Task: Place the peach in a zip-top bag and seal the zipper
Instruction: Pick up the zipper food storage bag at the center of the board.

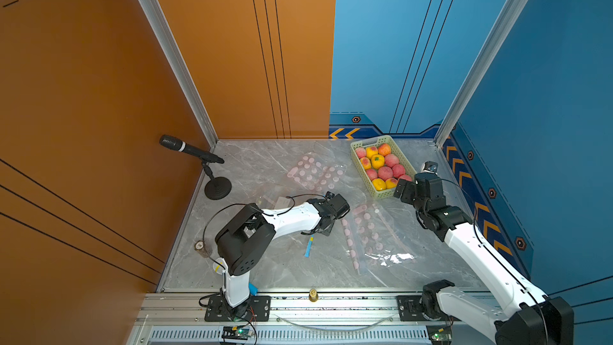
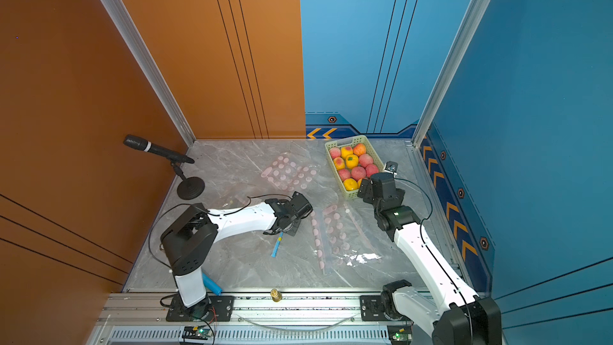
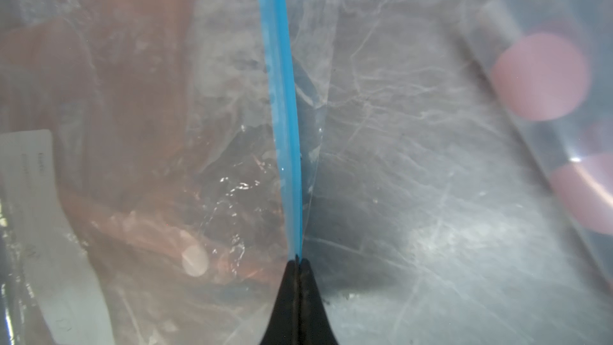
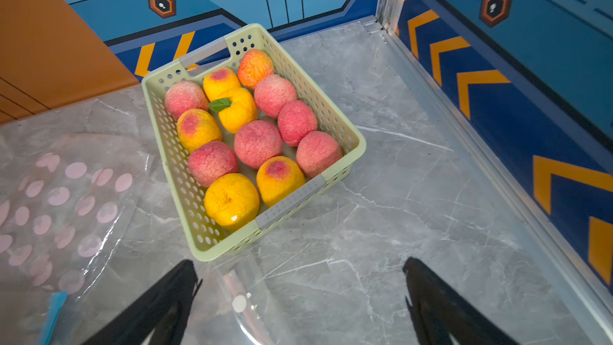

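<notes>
- Left tool (image 3: 298,262): tips pressed together, clamped on the end of the blue zipper strip (image 3: 282,94) of a clear zip-top bag (image 3: 149,194). The strip's long axis runs straight out from the tips.
- Right tool (image 4: 298,262): tips wide apart, nothing between them, hovering over the bench (image 4: 414,177) just short of the basket (image 4: 185,194).
- Peaches (image 4: 258,143): all sit in the basket, at the far right corner of the bench. None is in a bag.
- Relation that matters: the basket lies directly ahead of the right tool, its long axis pointing away from it. A yellow fruit (image 4: 231,200) at the near end is closest to the tips.
- The right arm is much the nearer to the fruit. The left arm is mid-bench, well apart from the basket.
- Judgement: any carry runs from the basket leftward to the held bag.
- Bag mouth: the film is clear and blurred in the left wrist view, so I cannot tell whether it gapes; probably not yet.
- Two dotted bags (image 1: 315,174) lie loose on the bench, untouched.
</notes>
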Action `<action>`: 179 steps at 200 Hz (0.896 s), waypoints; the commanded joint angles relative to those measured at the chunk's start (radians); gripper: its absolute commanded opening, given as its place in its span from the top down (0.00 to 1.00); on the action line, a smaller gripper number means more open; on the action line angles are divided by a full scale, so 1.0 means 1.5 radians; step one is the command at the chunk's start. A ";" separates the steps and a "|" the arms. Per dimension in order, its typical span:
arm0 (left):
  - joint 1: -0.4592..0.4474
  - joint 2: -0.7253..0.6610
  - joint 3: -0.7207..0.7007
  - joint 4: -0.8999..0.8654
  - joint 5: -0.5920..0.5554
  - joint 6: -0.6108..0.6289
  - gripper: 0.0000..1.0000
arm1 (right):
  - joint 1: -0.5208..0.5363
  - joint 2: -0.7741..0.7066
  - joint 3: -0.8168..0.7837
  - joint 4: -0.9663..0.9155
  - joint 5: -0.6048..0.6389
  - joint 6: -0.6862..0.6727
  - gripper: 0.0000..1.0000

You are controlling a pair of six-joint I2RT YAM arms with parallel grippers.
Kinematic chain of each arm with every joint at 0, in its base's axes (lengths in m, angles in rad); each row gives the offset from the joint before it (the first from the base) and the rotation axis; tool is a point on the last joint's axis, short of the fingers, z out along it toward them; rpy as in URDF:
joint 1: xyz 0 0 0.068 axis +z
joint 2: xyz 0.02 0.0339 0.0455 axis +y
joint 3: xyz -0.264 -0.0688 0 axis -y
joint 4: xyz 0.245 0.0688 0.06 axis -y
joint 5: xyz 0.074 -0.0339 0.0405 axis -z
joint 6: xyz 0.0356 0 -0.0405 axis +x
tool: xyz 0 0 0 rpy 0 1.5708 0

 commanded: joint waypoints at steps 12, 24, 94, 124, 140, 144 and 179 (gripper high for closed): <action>0.007 -0.120 -0.021 0.021 0.051 0.021 1.00 | 0.027 0.015 0.003 -0.022 -0.114 0.095 0.00; 0.014 -0.166 -0.042 0.048 0.087 0.024 1.00 | 0.039 0.023 -0.007 0.003 -0.162 0.128 0.00; 0.097 -0.328 -0.181 0.223 0.257 -0.014 1.00 | 0.161 0.159 0.023 0.134 -0.310 0.257 0.11; 0.108 -0.336 -0.200 0.277 0.288 -0.030 1.00 | 0.209 0.250 0.078 0.165 -0.334 0.274 0.23; 0.109 -0.333 -0.204 0.286 0.293 -0.038 1.00 | 0.231 0.298 0.111 0.174 -0.338 0.275 0.27; 0.109 -0.333 -0.207 0.288 0.294 -0.040 1.00 | 0.235 0.308 0.119 0.178 -0.340 0.276 0.28; 0.113 -0.326 -0.215 0.301 0.294 -0.051 1.00 | 0.257 0.343 0.144 0.202 -0.341 0.288 0.32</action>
